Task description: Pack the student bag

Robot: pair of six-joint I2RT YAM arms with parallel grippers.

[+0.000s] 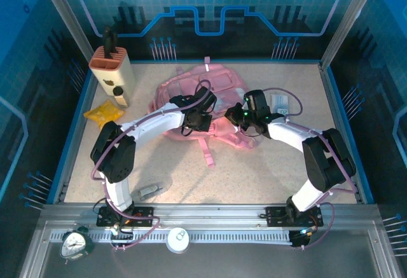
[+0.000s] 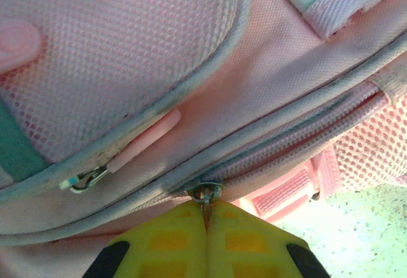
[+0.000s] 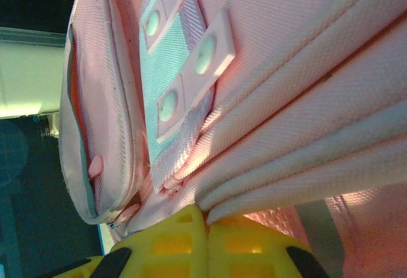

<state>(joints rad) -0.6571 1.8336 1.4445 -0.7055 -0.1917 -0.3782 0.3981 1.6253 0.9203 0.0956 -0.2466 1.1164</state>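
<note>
With my left claw point(image 2: 206, 222) clamped on the metal zip pull point(image 2: 206, 195) and right claw point(image 3: 206, 219) pinching the soft pink fabric backpack point(image 3: 305, 68), I'd tug steadily.

student bag point(image 1: 219, 81): pink mesh weave, grey piping, teal patches. packet point(image 1: 103, 112), left of frame: yellow. table point(image 1: 254, 176): speckled beige.

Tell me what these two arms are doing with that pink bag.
Both arms are working on the bag, which lies in the middle of the table. The left hand is shut on a zip pull along one seam. The right hand is shut at a fold of the bag's fabric and seems to be pinching it. A yellow packet lies on the table off to the left, not yet packed.
</note>
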